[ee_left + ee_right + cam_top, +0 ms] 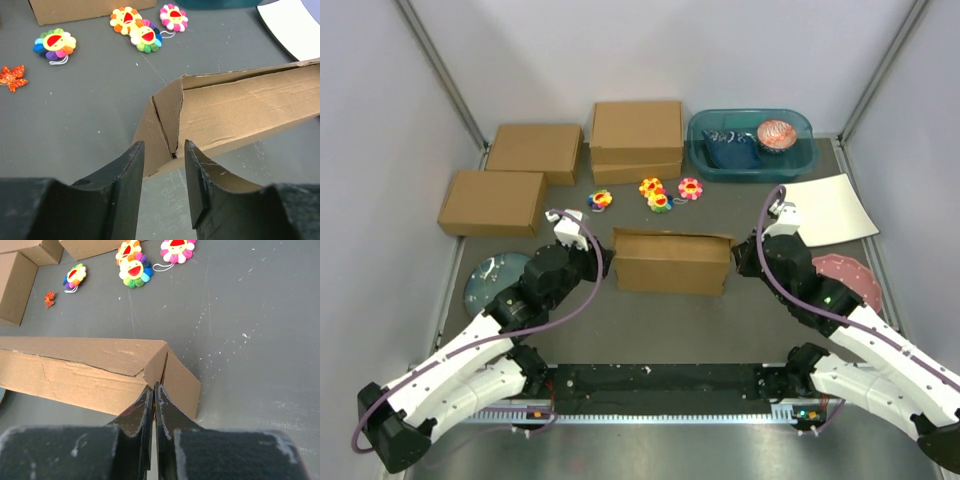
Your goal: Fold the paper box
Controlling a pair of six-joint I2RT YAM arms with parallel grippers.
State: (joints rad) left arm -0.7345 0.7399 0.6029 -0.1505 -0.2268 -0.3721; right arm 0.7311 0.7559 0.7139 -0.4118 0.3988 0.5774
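Observation:
The paper box [670, 262] is a brown cardboard piece standing partly folded in the middle of the table, long side toward me. My left gripper [605, 262] is at its left end. In the left wrist view this gripper [164, 155] is open, its fingers astride the box's [235, 115] folded left corner flaps without pressing them. My right gripper [738, 258] is at the right end. In the right wrist view it [155, 387] is shut on the thin edge of the box's [85, 370] right end flap.
Four ready-made brown boxes [533, 150] [492, 202] [636, 135] stand at the back left. A teal bin [750, 145] and a white sheet [828, 208] are back right. Flower toys [660, 193] lie behind the box. A blue plate [495, 278] and a pink plate [848, 278] flank it.

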